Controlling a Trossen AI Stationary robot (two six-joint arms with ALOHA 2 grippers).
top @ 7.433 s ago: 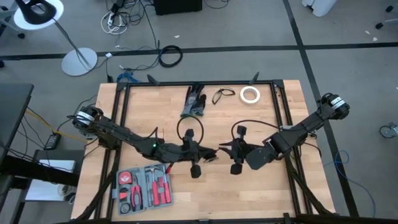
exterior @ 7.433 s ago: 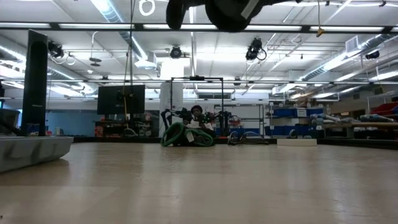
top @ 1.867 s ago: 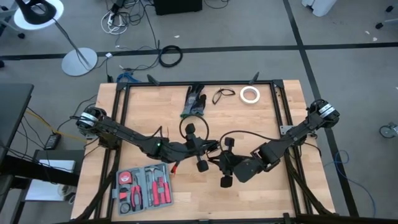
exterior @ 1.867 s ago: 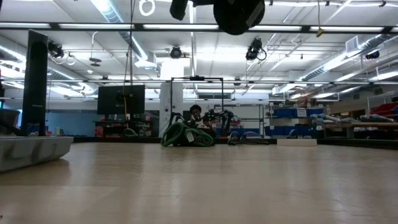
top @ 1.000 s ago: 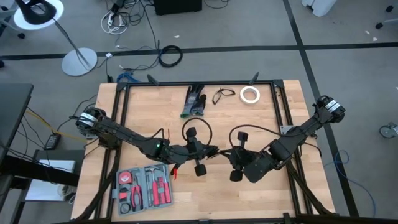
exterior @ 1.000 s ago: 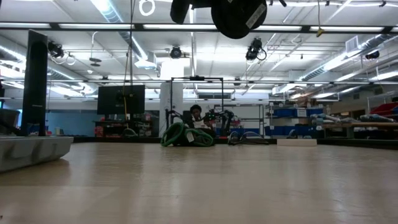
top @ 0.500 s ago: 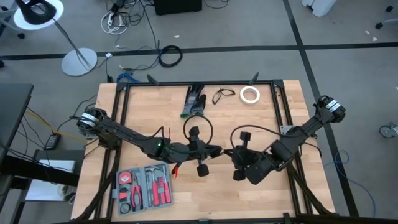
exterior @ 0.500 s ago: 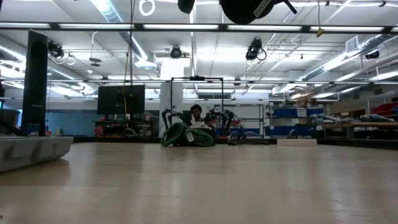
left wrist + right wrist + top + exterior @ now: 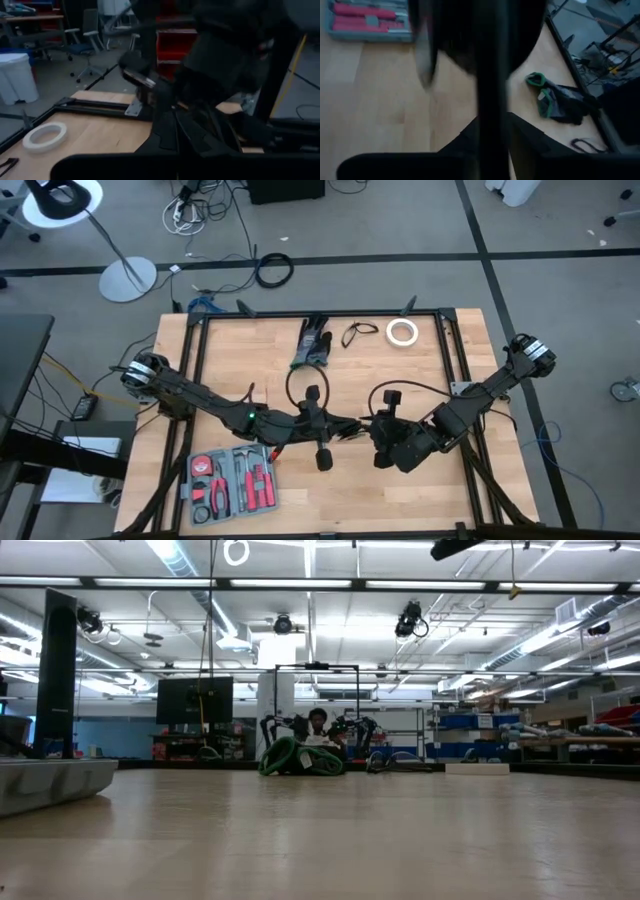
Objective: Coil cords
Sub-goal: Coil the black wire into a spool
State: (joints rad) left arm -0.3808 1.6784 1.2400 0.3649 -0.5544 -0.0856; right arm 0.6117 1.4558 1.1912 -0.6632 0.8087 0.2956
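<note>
My two grippers meet high over the middle of the table. My left gripper (image 9: pixel 348 427) is shut, and thin black strands of the cord (image 9: pixel 357 424) run from it to my right gripper (image 9: pixel 372 430). In the right wrist view the cord is a blurred dark mass (image 9: pixel 480 35) with a dark strand hanging down from it (image 9: pixel 492 90). A pair of dark-framed glasses lies near the table's far edge. My left gripper is shut on the black cord, coming at it level from the table's left side. The fingers (image 9: pixel 175 131) and my right arm close in front hide the place of contact. The cord is lifted clear of the table.
A white tape roll (image 9: pixel 402 331) lies beside the glasses. A green and black bundle (image 9: pixel 312 345) sits at the far middle, and an open tool case (image 9: pixel 232 480) at the near left. A black frame (image 9: pixel 450 340) borders the table.
My left gripper has risen and edged toward my right gripper. The dark round mass that hung at the top of the low view has gone up out of that picture, leaving only a dark bar at its upper right.
</note>
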